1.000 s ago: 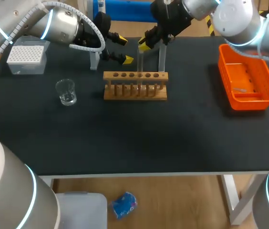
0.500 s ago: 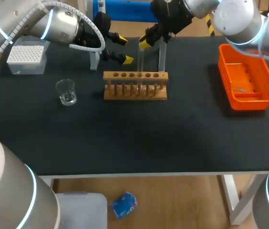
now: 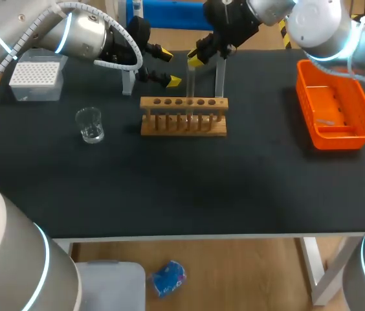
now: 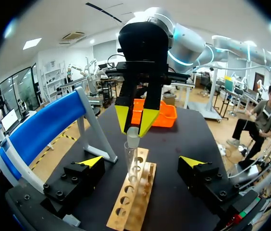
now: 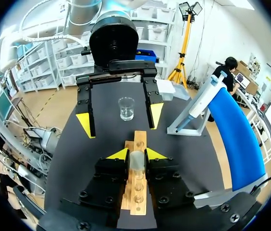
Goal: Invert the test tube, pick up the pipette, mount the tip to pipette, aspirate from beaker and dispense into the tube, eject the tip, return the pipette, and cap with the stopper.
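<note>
At upper left of the head view, the left gripper [image 3: 167, 67] is hanging wide open behind the rack's [image 3: 169, 131] left end. Just right, at upper middle, the right gripper [image 3: 194, 59] is pinching the top of the upright tube [image 3: 189, 84], which is standing over the rack.

right end effector [image 3: 195, 59] closed, gripping test tube [image 3: 190, 83]

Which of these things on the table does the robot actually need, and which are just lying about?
Needed: test tube, gripped by the right hand; wooden rack; beaker; tip box.
Lying about: nothing for certain; the orange bin may take spent tips.
</note>
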